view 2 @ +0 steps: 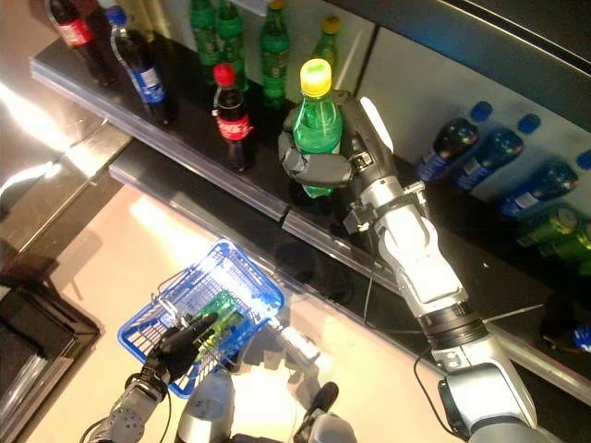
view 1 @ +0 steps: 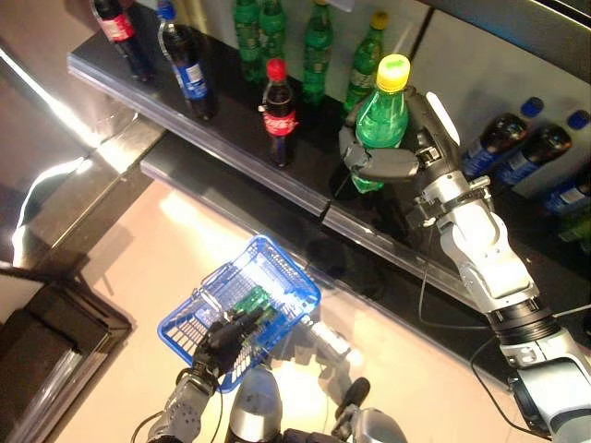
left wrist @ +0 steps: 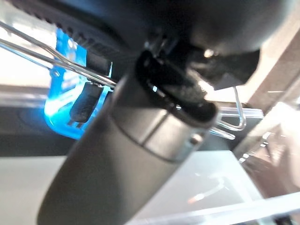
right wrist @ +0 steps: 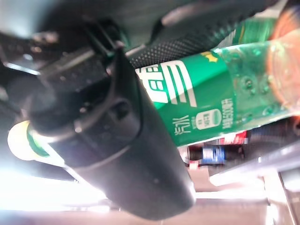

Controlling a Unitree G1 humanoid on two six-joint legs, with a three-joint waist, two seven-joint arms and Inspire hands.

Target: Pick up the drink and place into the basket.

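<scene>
A green drink bottle (view 1: pixel 380 120) with a yellow cap stands raised above the black shelf (view 1: pixel 231 138), and my right hand (view 1: pixel 397 159) is shut round its body. The right wrist view shows its green label (right wrist: pixel 187 93) pressed against my fingers. Low down over the floor hangs a blue wire basket (view 1: pixel 242 305), my left hand (view 1: pixel 222 341) curled on its handle. Something green (view 1: pixel 251 299) lies inside the basket. In the left wrist view the wire handle (left wrist: pixel 56 61) runs past my hand.
Cola bottles (view 1: pixel 279 111) and dark blue-capped bottles (view 1: pixel 189 65) stand on the shelf's left part, green bottles (view 1: pixel 316 46) at the back. More dark bottles (view 1: pixel 517 148) lie on the right. A dark step (view 1: pixel 55 341) sits at the lower left.
</scene>
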